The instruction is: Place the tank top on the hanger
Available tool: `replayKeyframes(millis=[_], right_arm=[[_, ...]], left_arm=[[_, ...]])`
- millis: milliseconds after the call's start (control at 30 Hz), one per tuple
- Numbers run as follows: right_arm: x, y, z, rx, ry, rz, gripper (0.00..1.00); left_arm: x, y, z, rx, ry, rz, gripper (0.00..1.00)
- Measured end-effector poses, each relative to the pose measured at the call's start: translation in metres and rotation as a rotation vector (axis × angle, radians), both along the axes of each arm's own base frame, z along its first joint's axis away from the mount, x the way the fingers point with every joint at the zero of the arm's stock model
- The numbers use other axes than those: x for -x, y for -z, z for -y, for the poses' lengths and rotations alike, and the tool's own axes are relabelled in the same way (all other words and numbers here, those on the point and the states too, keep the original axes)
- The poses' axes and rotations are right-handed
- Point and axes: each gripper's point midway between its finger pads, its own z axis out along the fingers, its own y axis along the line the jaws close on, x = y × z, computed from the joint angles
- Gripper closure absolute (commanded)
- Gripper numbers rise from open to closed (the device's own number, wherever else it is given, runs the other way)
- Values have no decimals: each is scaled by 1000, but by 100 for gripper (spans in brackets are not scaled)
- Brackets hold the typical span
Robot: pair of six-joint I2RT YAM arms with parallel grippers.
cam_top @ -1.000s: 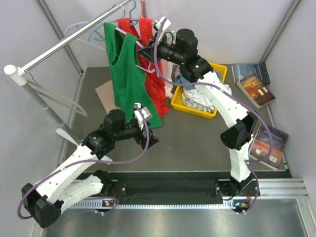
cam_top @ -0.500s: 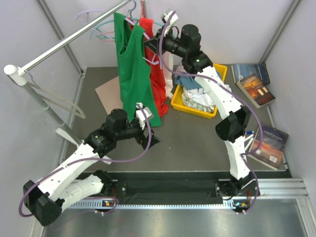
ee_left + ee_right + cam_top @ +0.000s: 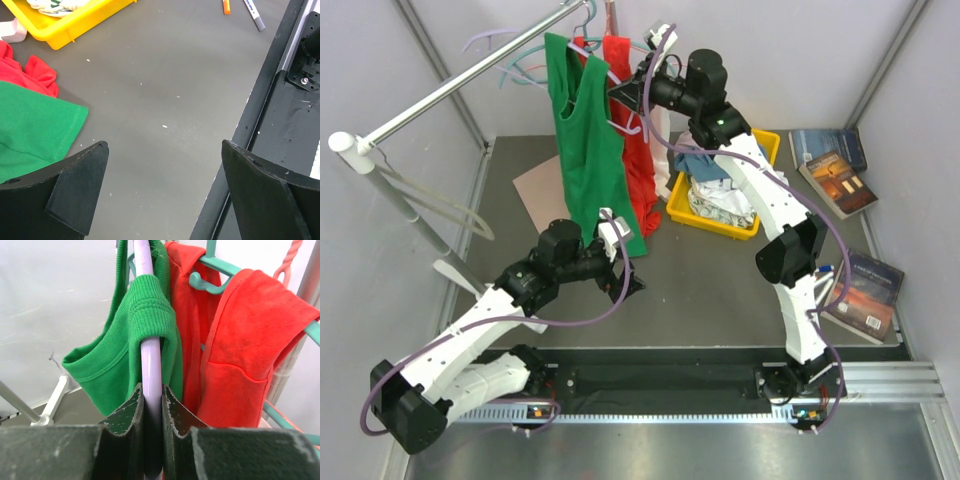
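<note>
The green tank top point(image 3: 588, 150) hangs on the pale lavender hanger point(image 3: 151, 360), its strap point(image 3: 150, 305) draped over the hanger's arm. My right gripper point(image 3: 625, 92) is shut on the lavender hanger's end point(image 3: 630, 118) and holds it high by the clothes rail point(image 3: 470, 78). In the right wrist view both fingers point(image 3: 125, 415) pinch the lavender bar just under the strap. My left gripper point(image 3: 628, 285) is open and empty above the grey floor, just below the green hem point(image 3: 35, 130).
A red tank top point(image 3: 635, 150) hangs on a teal hanger point(image 3: 215, 285) right behind the green one. A pink hanger hook point(image 3: 291, 260) shows beside it. A yellow bin point(image 3: 720, 190) of clothes stands at centre right. Books point(image 3: 835, 165) lie at the right. Pens point(image 3: 252, 15) lie by the black rail.
My right gripper has moved the hanger with the green top a little right, then held nearly still. My left arm has barely moved, still open.
</note>
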Motion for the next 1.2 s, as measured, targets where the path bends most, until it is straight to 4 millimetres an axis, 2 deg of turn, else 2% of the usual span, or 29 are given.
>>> replayKeyframes(millis=[400,500,533,600,667,800,867,1000,1067,1133,1167,1200], right_arm=[[1,-1,-2,-4,-16,-6,100],[2,-1,-2,-6,-19,-9,89],[2,-1,-3,-7,-19,-12,81],[2,-1,-3,-10,-21,-18,75],[2,-3,-3,-17,-21,-16,64],[3,-7,-3,-29,-23,-7,57],[2,-8,-3,-35,-23,1,59],[0,-5,-4,-38,-21,3,74],[-1,-3,-4,-41,-16,-10,76],[-2,-4,-4,-49,-13,-16,69],[-2,-4,-4,-51,-13,-20,61],[-2,-5,-4,-56,-12,-22,49]], left_arm=[[-1,3,1,-5,0,-8,1],[-1,3,1,-6,0,-7,1],[-1,3,1,-6,0,-7,1],[-1,3,1,-6,0,-7,1],[-1,3,1,-6,0,-7,1],[-1,3,1,-6,0,-7,1],[-2,3,1,-6,-1,-7,1],[-2,3,1,-7,-4,-6,1],[-2,3,1,-8,-6,-5,1],[-3,3,0,-9,-10,-4,1],[-3,3,0,-10,-11,-4,1],[-4,3,0,-10,-13,-3,1]])
